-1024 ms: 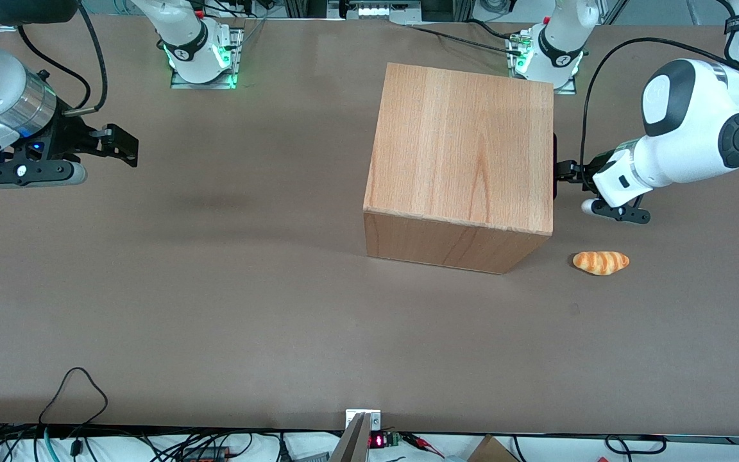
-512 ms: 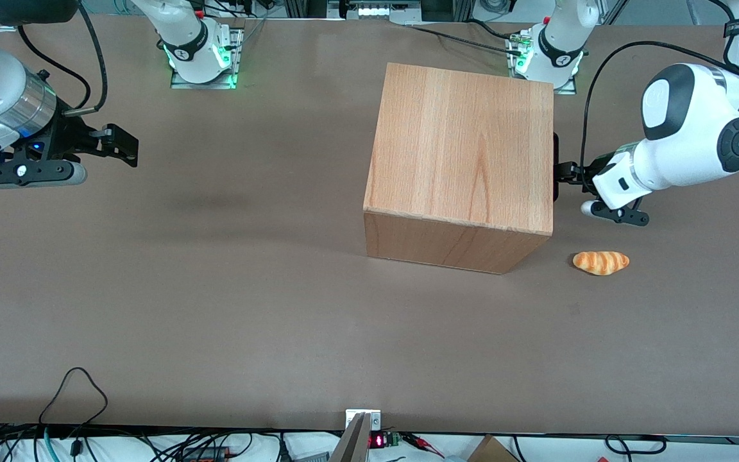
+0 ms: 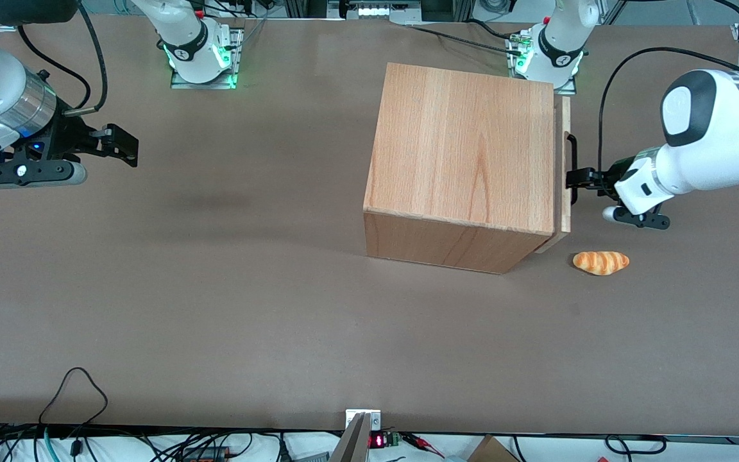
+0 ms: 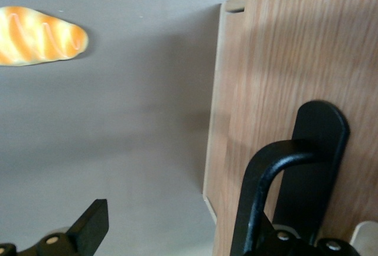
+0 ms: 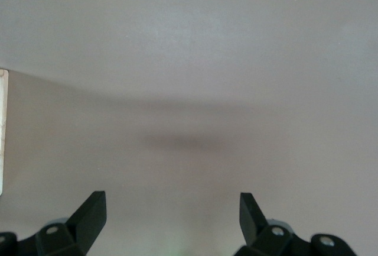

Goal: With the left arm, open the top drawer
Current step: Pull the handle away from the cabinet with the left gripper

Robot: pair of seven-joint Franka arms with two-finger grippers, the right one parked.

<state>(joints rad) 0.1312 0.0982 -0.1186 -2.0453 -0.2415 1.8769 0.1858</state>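
The wooden cabinet [image 3: 466,147] stands on the brown table. Its top drawer [image 3: 562,128] sticks out a little from the cabinet's front, toward the working arm's end of the table. The drawer's front panel [image 4: 266,78] carries a black handle [image 4: 277,173]. The left arm [image 3: 709,141] reaches level toward that front. Its gripper [image 3: 582,181] is at the handle [image 3: 571,168] and stands open. One finger [image 4: 93,223] is free in the air beside the panel. The other finger is hidden at the black handle loop. The gripper [image 4: 177,225] holds nothing between its fingers.
A toy bread roll [image 3: 601,262] [image 4: 38,36] lies on the table in front of the drawer, nearer to the front camera than the gripper. Two arm bases [image 3: 552,51] stand at the table's edge farthest from the front camera.
The top drawer has slid out a little from the cabinet. The left gripper and arm have drawn back with the handle toward the working arm's end.
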